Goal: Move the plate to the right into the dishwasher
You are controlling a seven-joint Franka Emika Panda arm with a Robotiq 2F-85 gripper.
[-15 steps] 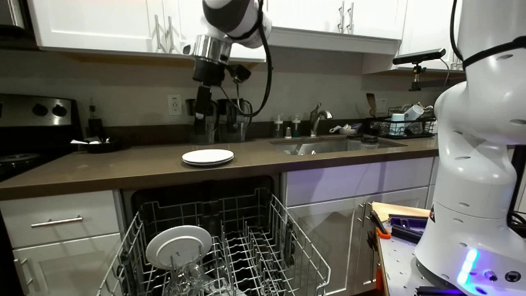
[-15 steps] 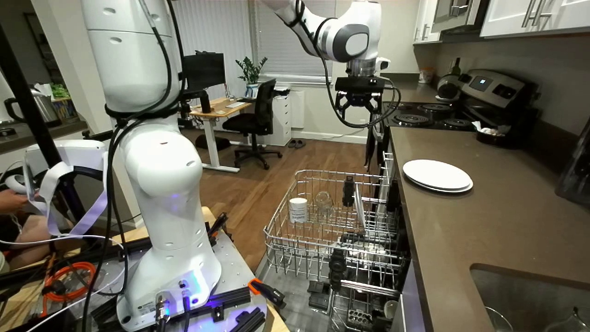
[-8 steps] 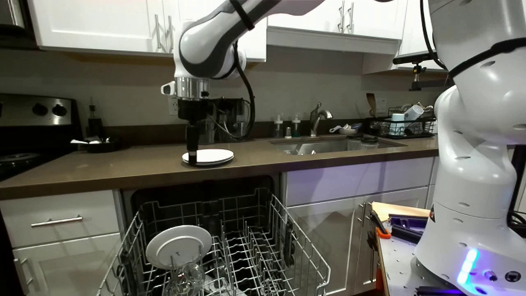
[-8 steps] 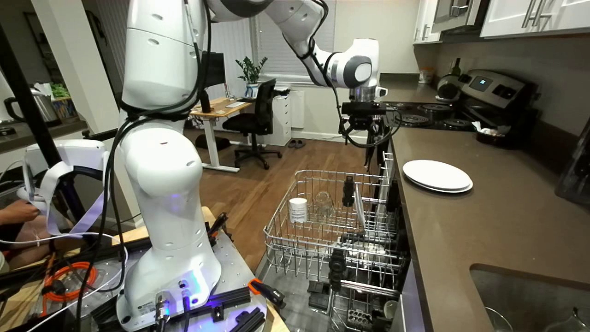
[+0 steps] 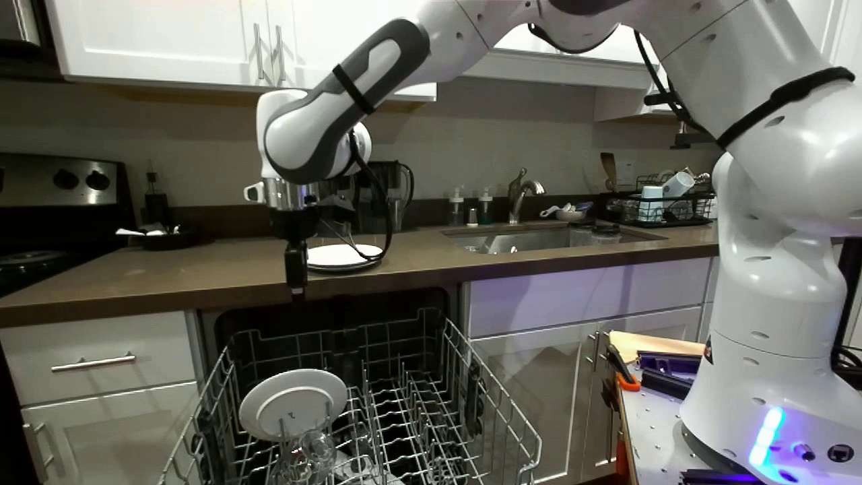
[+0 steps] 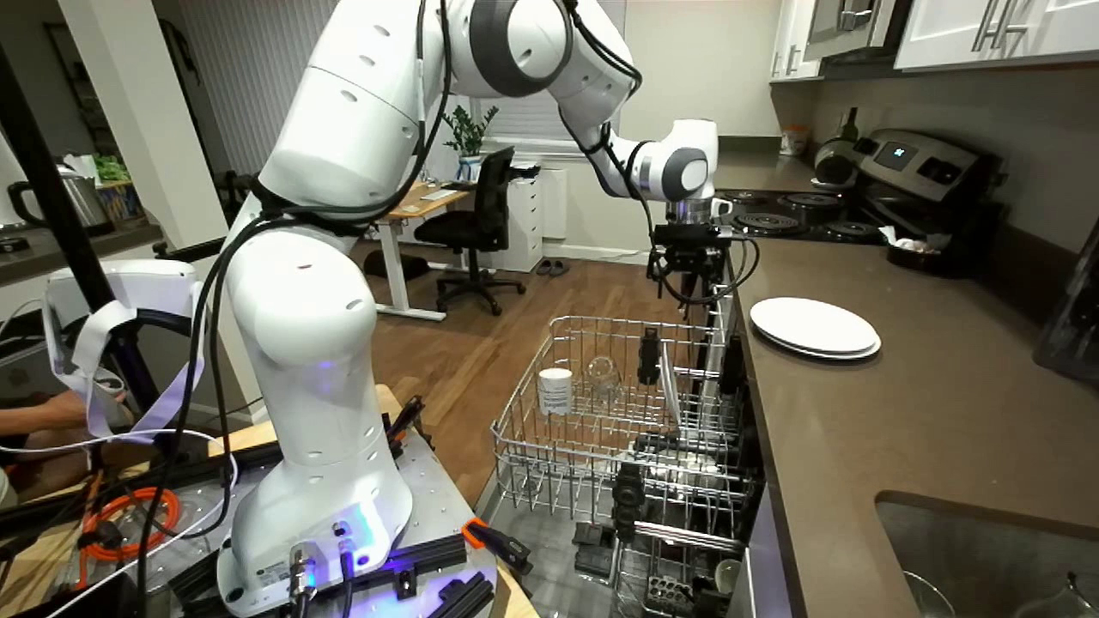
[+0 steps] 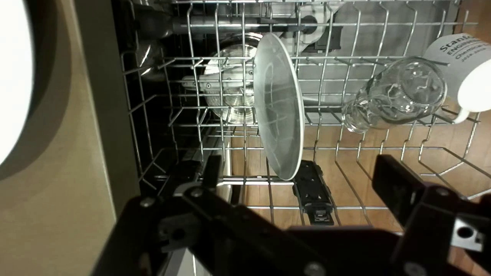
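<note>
A round white plate (image 5: 293,404) with a broad rim and greyer recessed centre stands on edge, tilted, in the wire rack (image 5: 394,325) of the dishwasher. It shows nearly edge-on in the wrist view (image 7: 278,103). The pulled-out rack also shows in the other exterior view (image 6: 558,448). Flat white plates (image 6: 816,326) lie stacked on the counter, partly seen in the wrist view (image 7: 11,76). My gripper (image 5: 296,289) points down in front of the counter edge, above the rack's back part. In the wrist view its jaws (image 7: 297,168) are wide apart with nothing held between them.
A clear glass (image 7: 399,92) and a white printed mug (image 6: 555,391) sit in the rack. A metal pan (image 7: 230,76) lies on a lower level. The brown counter edge (image 6: 764,446) runs beside the rack. A sink (image 5: 525,241) is set in the counter.
The arm has stretched out and come down. My gripper has moved from high up to a place lower down, at counter-edge height above the rack. The plates have not moved.
</note>
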